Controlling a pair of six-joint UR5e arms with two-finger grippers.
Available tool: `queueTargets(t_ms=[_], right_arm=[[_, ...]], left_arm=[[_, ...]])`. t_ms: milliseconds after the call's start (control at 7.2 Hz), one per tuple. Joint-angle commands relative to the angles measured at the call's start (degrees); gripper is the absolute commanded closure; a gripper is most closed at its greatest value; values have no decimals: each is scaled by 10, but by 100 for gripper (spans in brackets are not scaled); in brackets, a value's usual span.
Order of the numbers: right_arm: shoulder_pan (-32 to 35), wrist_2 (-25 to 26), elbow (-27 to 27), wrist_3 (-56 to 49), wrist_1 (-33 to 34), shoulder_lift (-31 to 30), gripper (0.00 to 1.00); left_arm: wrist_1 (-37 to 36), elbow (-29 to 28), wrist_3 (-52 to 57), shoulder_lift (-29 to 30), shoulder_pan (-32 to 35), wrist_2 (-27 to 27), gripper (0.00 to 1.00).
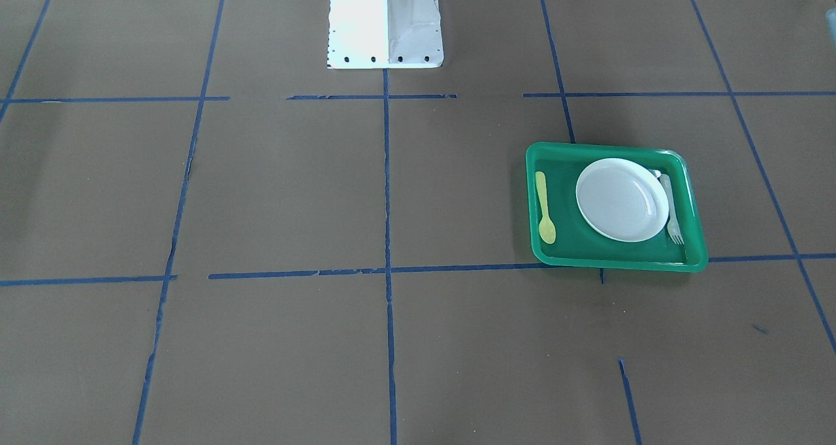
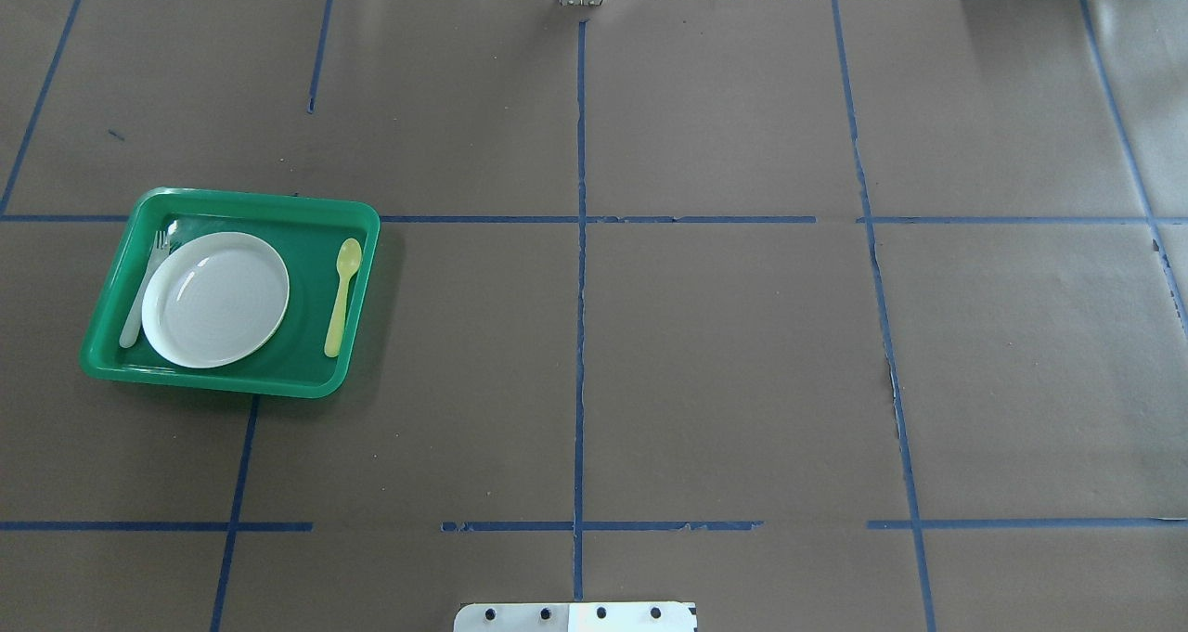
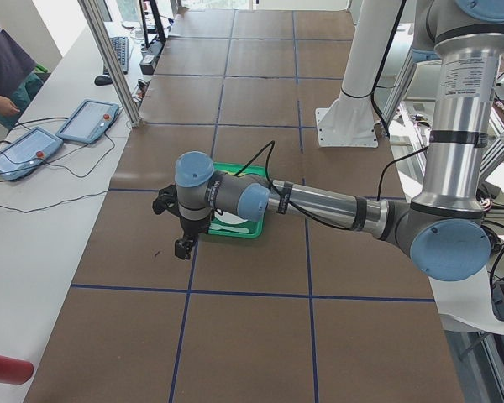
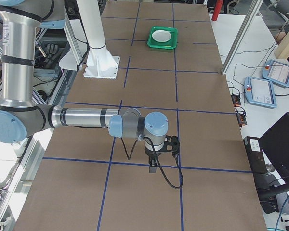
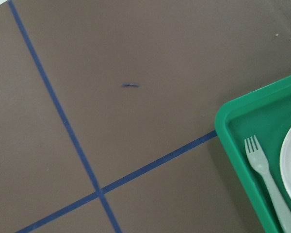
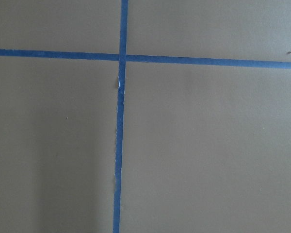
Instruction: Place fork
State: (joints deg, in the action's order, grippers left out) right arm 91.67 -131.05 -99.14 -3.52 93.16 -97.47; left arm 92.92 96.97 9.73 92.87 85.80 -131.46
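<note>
The fork (image 2: 144, 289) is lying flat inside the green tray (image 2: 232, 196), in the narrow strip between the tray's outer short wall and the white plate (image 2: 215, 299) sitting at the tray's middle. Its tines are pointing toward the tray wall farthest from the robot, and its handle is running close along the plate's rim. Whether the two are touching I cannot tell. On the other side of the plate, also inside the tray, a yellow spoon (image 2: 342, 296) is lying roughly parallel to the fork, bowl toward the same far wall.

The left gripper (image 3: 183, 248) is hanging over the brown surface (image 2: 650, 335) just beside the tray, off the corner nearest the fork's tines. Its wrist camera is catching that corner, the tines (image 5: 252, 144) and a crossing of blue tape lines. It is grasping nothing that can be seen, but whether its fingers are released or clenched I cannot tell.

The right gripper (image 4: 153, 168) is hanging well apart from the tray, toward the opposite end of the surface, over another tape crossing. Here too the state of the fingers is not showing – I cannot tell.
</note>
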Motion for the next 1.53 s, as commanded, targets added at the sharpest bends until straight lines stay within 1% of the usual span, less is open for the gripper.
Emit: queueTargets(t_ms=[0, 139, 278, 417, 556, 833, 1389], right_arm=[[0, 0, 0, 0, 0, 0, 0], [0, 0, 0, 0, 0, 0, 0], [0, 0, 0, 0, 0, 0, 0], [0, 0, 0, 0, 0, 0, 0], [0, 0, 1, 0, 0, 0, 0], [0, 0, 0, 0, 0, 0, 0], [0, 0, 0, 0, 0, 0, 0]], left_arm=[[-69, -18, 8, -15, 33, -37, 0], [-71, -27, 8, -18, 37, -49, 0], [-69, -28, 9, -36, 38, -58, 0], [-68, -28, 9, -43, 45, -56, 0], [-68, -28, 10, -46, 67, -54, 0], [-68, -27, 9, -56, 72, -52, 0], [-68, -27, 9, -56, 74, -52, 0]])
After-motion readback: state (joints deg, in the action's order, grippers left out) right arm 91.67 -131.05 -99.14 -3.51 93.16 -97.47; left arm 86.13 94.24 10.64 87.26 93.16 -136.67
